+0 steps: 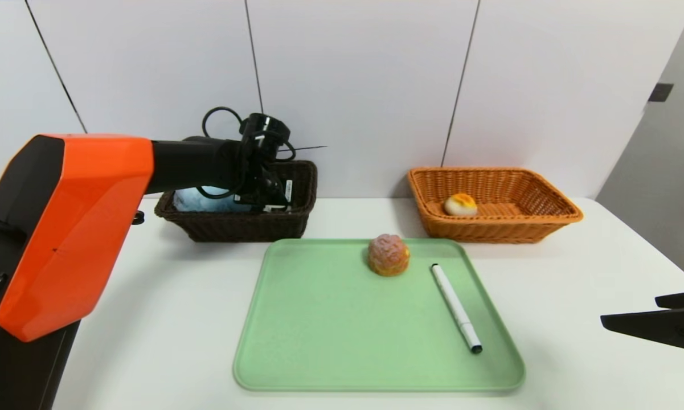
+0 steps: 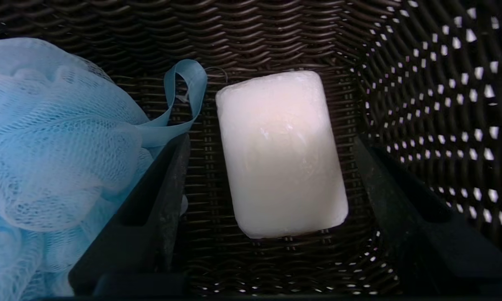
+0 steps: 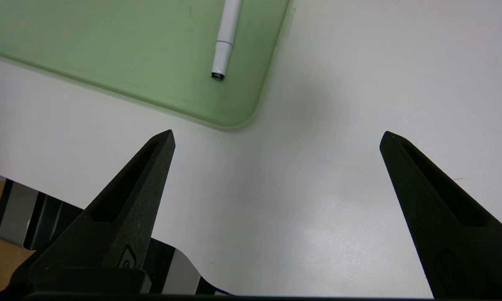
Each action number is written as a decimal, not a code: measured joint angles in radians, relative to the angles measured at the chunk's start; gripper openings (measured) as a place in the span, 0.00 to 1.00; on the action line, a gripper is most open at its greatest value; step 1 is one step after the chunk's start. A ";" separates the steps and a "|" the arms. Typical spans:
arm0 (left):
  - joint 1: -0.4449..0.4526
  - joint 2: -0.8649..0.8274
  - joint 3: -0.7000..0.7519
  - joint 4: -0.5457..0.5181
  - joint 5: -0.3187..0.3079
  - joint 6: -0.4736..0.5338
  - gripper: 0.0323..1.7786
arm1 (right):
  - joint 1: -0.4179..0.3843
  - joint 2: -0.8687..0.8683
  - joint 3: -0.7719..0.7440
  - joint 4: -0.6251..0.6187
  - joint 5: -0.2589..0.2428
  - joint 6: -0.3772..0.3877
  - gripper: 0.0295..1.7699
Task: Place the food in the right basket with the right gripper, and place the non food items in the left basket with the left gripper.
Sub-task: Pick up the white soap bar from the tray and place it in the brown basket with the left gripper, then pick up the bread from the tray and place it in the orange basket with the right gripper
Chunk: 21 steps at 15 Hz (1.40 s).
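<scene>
The white soap bar (image 2: pixel 282 152) lies flat on the woven floor of the dark brown basket (image 1: pixel 296 219), and my left gripper (image 2: pixel 271 167) hangs over it inside that basket. My two black fingers (image 2: pixel 163 196) stand apart on either side of the bar with a gap showing between each finger and the soap, so my claw is released and grips nothing. Just beside the soap, in the same basket, sits the light-blue bath pouf (image 2: pixel 50 142); its ribbon loop curls toward the bar, and one of my fingers presses against the mesh.

In front of the baskets a green tray (image 1: pixel 319 341) rests on the white table (image 1: pixel 575 285). The pinkish-brown cream puff (image 1: pixel 388 255) sits near the tray's far edge, and the white marker pen (image 1: pixel 455 307) lies on the tray near it, apart from it, black tip toward me.

The orange-tan basket (image 1: pixel 547 219) stands at the table's far right and holds the whitish bun with the orange top (image 1: pixel 461 204).

My right gripper (image 3: pixel 276 138) hovers above bare table near the tray's near right corner, its fingers spread wide and empty.
</scene>
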 joint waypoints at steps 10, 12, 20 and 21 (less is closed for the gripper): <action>0.016 -0.221 0.000 0.079 0.002 0.030 0.91 | -0.003 -0.015 -0.001 -0.001 0.000 0.000 0.96; 0.011 -0.276 0.005 0.130 0.005 0.016 0.92 | -0.003 -0.023 0.000 -0.001 0.000 0.000 0.96; -0.116 -0.447 0.012 0.414 0.014 -0.203 0.94 | -0.003 -0.046 -0.003 -0.001 0.000 0.000 0.96; -0.132 -0.459 0.012 0.437 0.014 -0.227 0.94 | -0.003 -0.049 -0.002 -0.001 0.000 0.001 0.96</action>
